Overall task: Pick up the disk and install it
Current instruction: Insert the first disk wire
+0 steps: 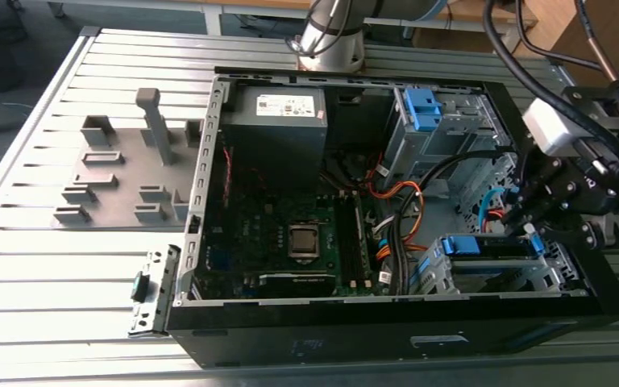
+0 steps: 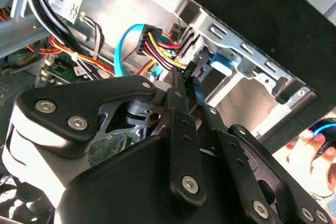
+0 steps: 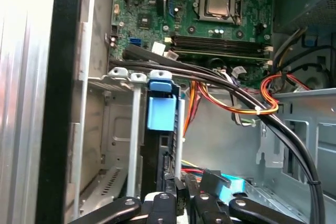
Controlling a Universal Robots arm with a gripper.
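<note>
The disk sits edge-on in the metal drive cage, with its blue carrier tab facing out and its dark body below. In the exterior view the disk lies in the case's lower cage on the exterior view's right. My gripper hovers at that cage's outer end, just beside the disk. Its black fingers are closed on something thin between them. In the first wrist view the gripper is close to the disk's near end; whether it touches is unclear.
The open black computer case holds a motherboard, bundled cables and a grey power supply. An upper bay carries a blue clip. A grey fixture plate lies on the slatted table. A person's hand is outside the case.
</note>
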